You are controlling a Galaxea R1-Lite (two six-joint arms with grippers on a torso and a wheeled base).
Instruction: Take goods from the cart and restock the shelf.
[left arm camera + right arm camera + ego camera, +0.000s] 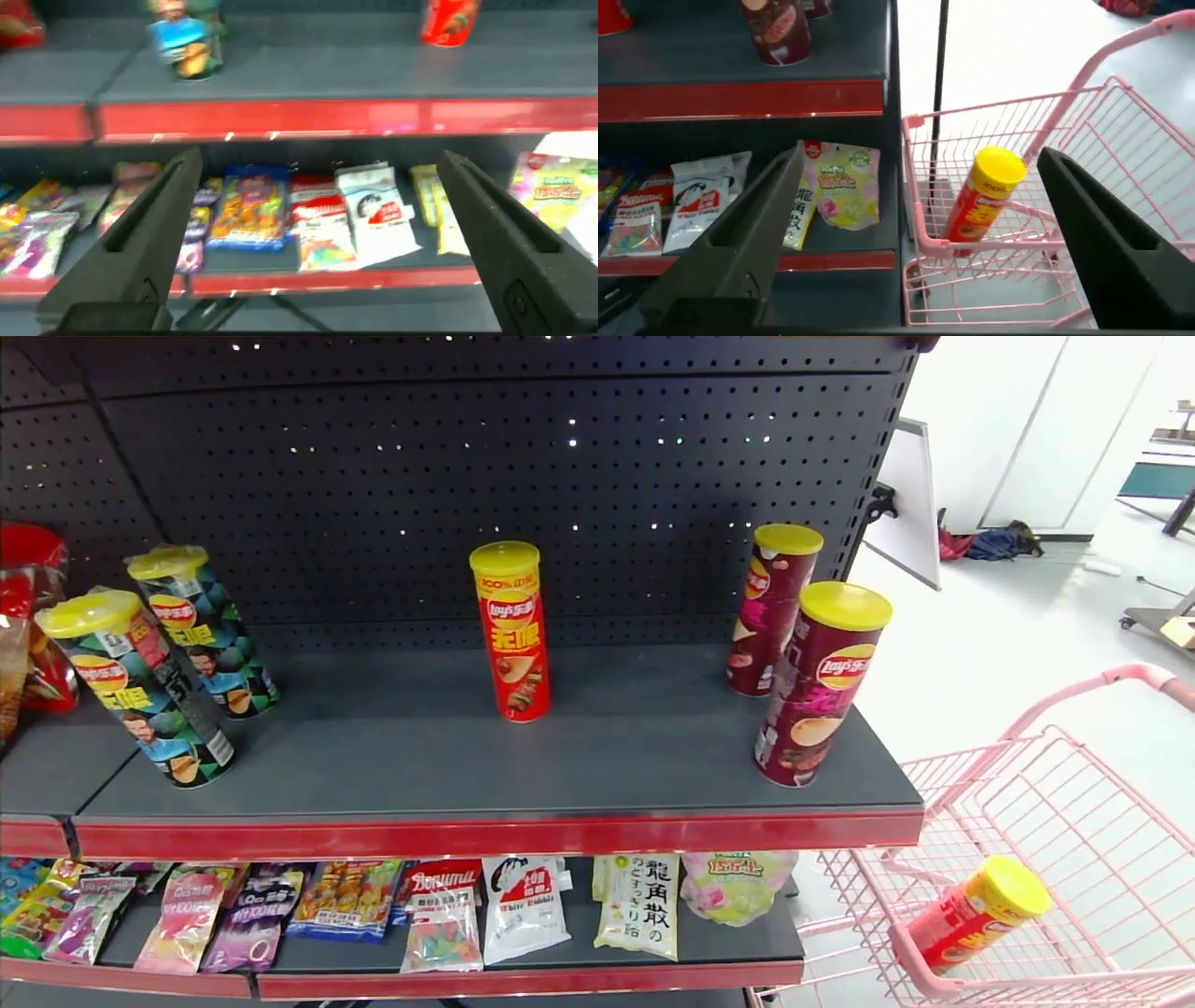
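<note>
Currently both arms hang low in front of the shelving, each with nothing in its grasp. Left gripper [318,157]: jaws spread wide, empty, facing the lower shelf [374,278] and its row of snack bags [308,219]. Right gripper [920,152]: jaws likewise wide apart and empty, facing the end of the shelving and the pink cart [1083,93] just beside it. Cart stands at the right end of the shelving, close to it. Inside, one red can [980,913] with a yellow lid, tilted, leaning against the cart's near wall with the lid uppermost; whether its base sits flat on the cart floor is hard to tell through the wire. Upper shelf [635,747], dark with a red front strip, carries a second red can [512,630] upright near the middle, well apart from the rest. Two maroon cans [822,681] stand upright at the right end, one behind the other, close together. Two dark patterned cans [140,686] stand at the left, also front and back. All carry yellow lids. Snack bags stand propped up side by side along the lower shelf.
</note>
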